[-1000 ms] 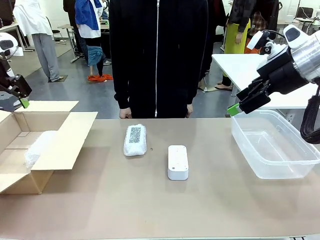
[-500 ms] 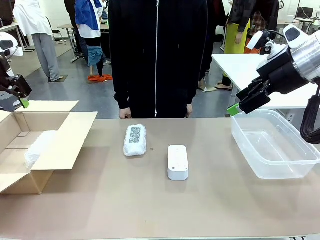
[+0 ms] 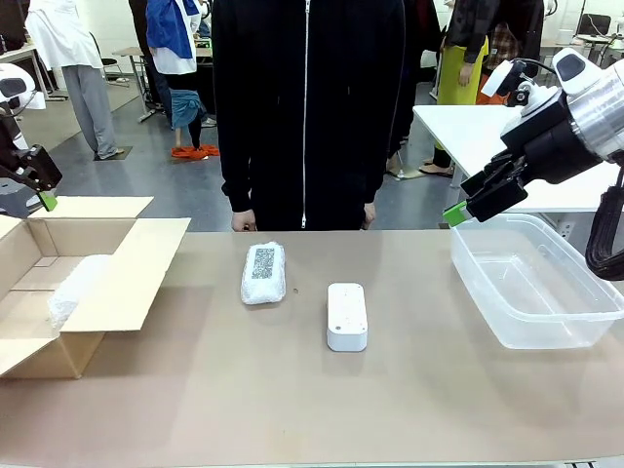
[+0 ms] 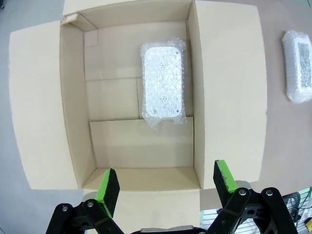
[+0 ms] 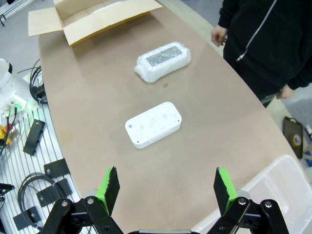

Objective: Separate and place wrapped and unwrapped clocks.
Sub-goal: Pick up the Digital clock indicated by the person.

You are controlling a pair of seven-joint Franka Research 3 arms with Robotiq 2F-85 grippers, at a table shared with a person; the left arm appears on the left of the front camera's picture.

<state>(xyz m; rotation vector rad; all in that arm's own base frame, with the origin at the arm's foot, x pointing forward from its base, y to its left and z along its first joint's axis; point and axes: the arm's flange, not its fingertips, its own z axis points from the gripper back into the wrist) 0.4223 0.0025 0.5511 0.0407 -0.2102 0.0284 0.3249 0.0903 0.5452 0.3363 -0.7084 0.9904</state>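
The left gripper (image 4: 165, 181) is hanging with its jaws spread wide and empty above the open cardboard box (image 4: 229, 87), where one bubble-wrapped clock (image 4: 163, 83) is lying flat on the bottom. The right gripper (image 5: 165, 187) is hovering near the clear plastic bin (image 3: 546, 336), also released and holding nothing. On the table (image 3: 292, 409), a second wrapped clock (image 3: 263, 273) and the bare white clock (image 3: 347, 316) are lying near each other, not touching, in front of the person (image 3: 307, 107).
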